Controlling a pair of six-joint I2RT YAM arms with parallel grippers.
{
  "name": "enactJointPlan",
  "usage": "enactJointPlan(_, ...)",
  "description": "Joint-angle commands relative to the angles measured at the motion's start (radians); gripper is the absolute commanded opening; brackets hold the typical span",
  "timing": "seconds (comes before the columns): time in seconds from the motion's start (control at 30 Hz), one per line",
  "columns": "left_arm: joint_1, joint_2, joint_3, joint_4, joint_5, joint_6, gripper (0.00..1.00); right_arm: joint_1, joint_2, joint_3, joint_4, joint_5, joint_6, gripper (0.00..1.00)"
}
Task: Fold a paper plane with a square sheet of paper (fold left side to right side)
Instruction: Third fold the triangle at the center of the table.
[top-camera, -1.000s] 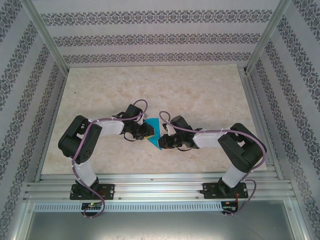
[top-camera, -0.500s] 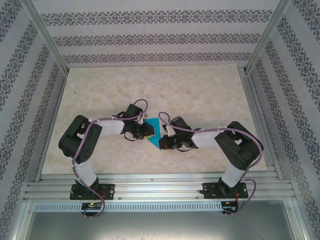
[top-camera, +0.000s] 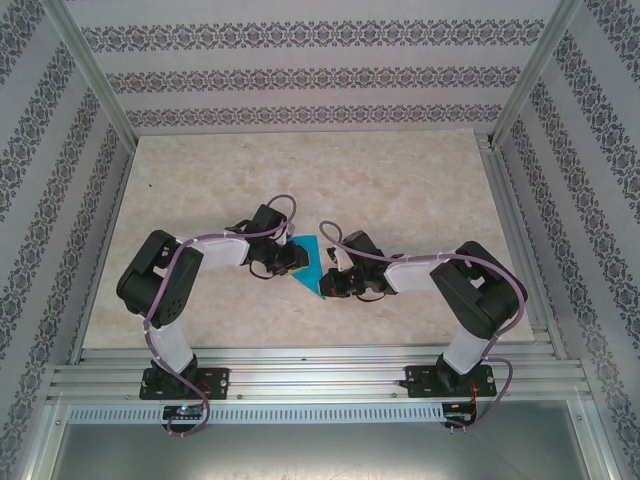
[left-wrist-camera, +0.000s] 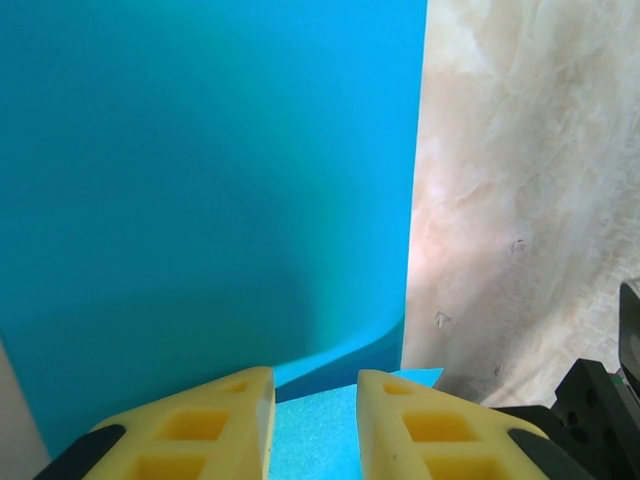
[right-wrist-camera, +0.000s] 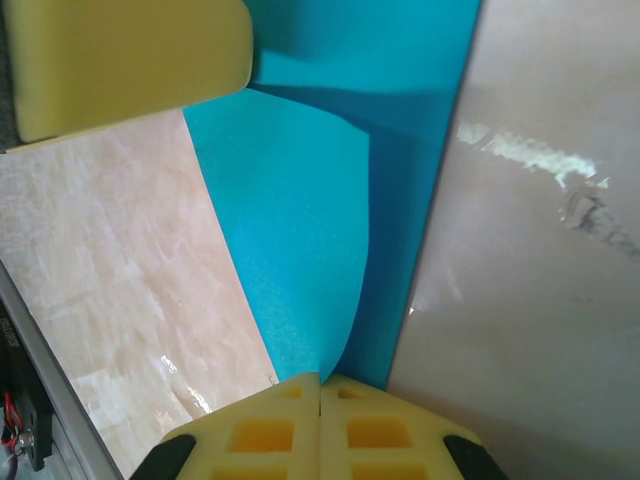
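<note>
Right wrist, right fingers (right-wrist-camera: 320, 395) pinching paper (right-wrist-camera: 300, 230)

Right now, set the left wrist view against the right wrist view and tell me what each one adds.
Left wrist view: the left end effector, open, over the sheet of paper, a raised flap ahead of it. Right wrist view: the right end effector shut on that lifted flap's corner, the flap curling up off the layer beneath. Both: cyan paper on the marbled table.
</note>
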Motion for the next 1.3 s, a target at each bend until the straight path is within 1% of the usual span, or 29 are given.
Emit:
enactJointPlan(0.0, -0.009, -0.092, 0.034, -0.035, -0.016, 0.045, 0.31, -0.011, 0.036, 0.005, -0.051, 0.017, 0.004, 0.05)
enactJointPlan(0.17, -0.010, -0.176, 0.004, -0.043, -0.012, 0.060, 0.30, -0.012, 0.048, 0.007, -0.048, 0.012, 0.005, 0.05)
enactJointPlan(0.3, -0.026, -0.201, -0.039, -0.011, 0.027, 0.052, 0.24, -0.012, 0.051, 0.012, -0.050, 0.007, 0.002, 0.05)
enactJointPlan(0.37, -0.048, -0.189, -0.054, 0.016, 0.050, 0.041, 0.22, -0.011, 0.053, 0.015, -0.056, 0.007, 0.001, 0.05)
enactJointPlan(0.47, -0.081, -0.161, -0.070, 0.036, 0.042, 0.031, 0.21, -0.013, 0.056, 0.018, -0.063, 0.005, -0.003, 0.05)
enactJointPlan(0.57, -0.093, -0.129, -0.092, 0.071, 0.037, 0.008, 0.20, -0.015, 0.059, 0.018, -0.064, 0.005, 0.000, 0.05)
enactJointPlan(0.9, -0.103, -0.048, -0.099, 0.097, 0.021, 0.003, 0.19, -0.018, 0.059, 0.016, -0.066, -0.001, -0.007, 0.05)
enactJointPlan(1.27, -0.102, 0.006, -0.096, 0.065, -0.040, 0.024, 0.19, -0.019, 0.055, 0.021, -0.082, 0.004, -0.006, 0.06)
